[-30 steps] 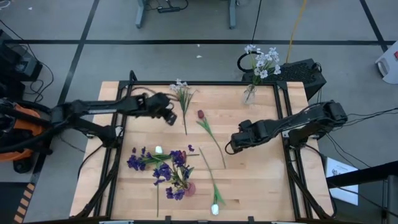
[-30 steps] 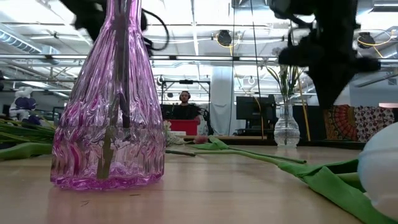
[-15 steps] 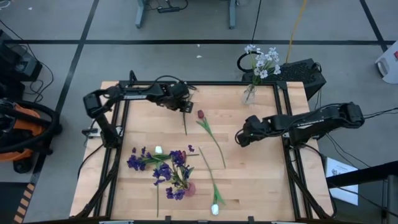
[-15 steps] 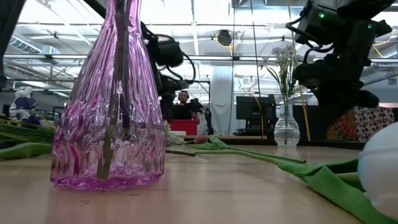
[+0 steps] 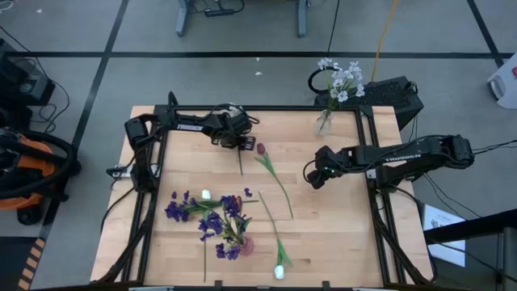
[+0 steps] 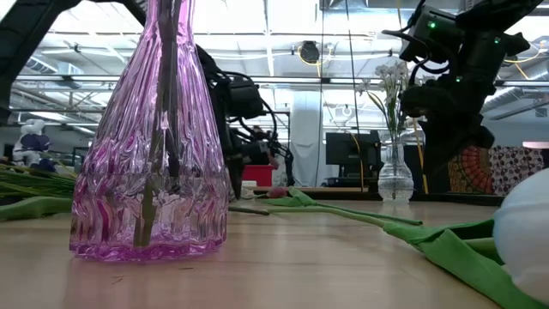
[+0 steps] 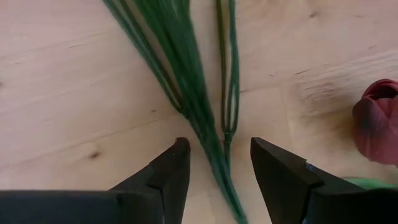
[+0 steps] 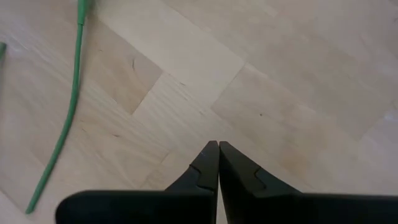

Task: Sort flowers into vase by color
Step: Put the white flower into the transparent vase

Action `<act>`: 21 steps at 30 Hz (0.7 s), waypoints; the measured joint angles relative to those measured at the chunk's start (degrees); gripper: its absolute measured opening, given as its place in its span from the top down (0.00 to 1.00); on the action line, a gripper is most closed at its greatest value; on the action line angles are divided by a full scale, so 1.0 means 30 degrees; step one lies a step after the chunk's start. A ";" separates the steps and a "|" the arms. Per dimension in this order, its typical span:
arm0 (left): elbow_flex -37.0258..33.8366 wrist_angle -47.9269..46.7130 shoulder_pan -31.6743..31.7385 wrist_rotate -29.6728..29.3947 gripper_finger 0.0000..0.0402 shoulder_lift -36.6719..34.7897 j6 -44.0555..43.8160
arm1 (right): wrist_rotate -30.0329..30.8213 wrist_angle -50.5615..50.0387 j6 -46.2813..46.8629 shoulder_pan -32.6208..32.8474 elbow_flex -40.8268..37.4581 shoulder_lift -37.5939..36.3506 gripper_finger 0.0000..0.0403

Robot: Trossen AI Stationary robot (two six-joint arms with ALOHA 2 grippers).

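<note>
The thin green-stemmed artificial flowers (image 5: 271,174) lie scattered over the pale wooden bench (image 5: 339,218). A white blossom spray (image 5: 239,153) lies in the upper middle of the high view, its blossom end hidden under the left arm. Just right of it lies a dark red tulip bud (image 5: 260,149) on a long green stem. Purple blossom clusters (image 5: 212,218) crowd the lower left of the bench around a ribbed pink glass vase (image 6: 154,146), which fills the left of the low view with stems standing in it. A white tulip bud (image 5: 279,272) lies at the lower edge of the high view. A small clear glass vase (image 5: 324,121) with white blossoms (image 5: 341,81) stands at the bench's upper right corner.

The bench sits in a black frame on grey floor marked with dark lines. The low view shows a workshop hall with ceiling lights and monitors.

The left gripper (image 7: 216,158) hangs low over the white spray's bundled stems (image 7: 180,68), jaws released, one on either side of the stems; contact cannot be told. The right gripper (image 8: 218,163) hovers over bare wood at centre right, jaws clenched on nothing.
</note>
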 joint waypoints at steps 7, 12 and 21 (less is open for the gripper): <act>0.0008 -0.0290 0.0007 -0.0228 0.68 0.0381 0.0163 | -0.0051 -0.0011 -0.0129 0.0004 0.0000 0.0000 0.99; 0.0119 -0.0231 0.0007 -0.0349 0.96 -0.0216 0.1594 | 0.0269 0.0062 -0.0115 0.0004 0.0000 0.0007 0.99; 0.0760 0.4007 0.0000 0.0089 0.99 -0.3636 0.4108 | 0.2957 0.2336 -0.2037 0.0026 0.0000 0.0007 0.99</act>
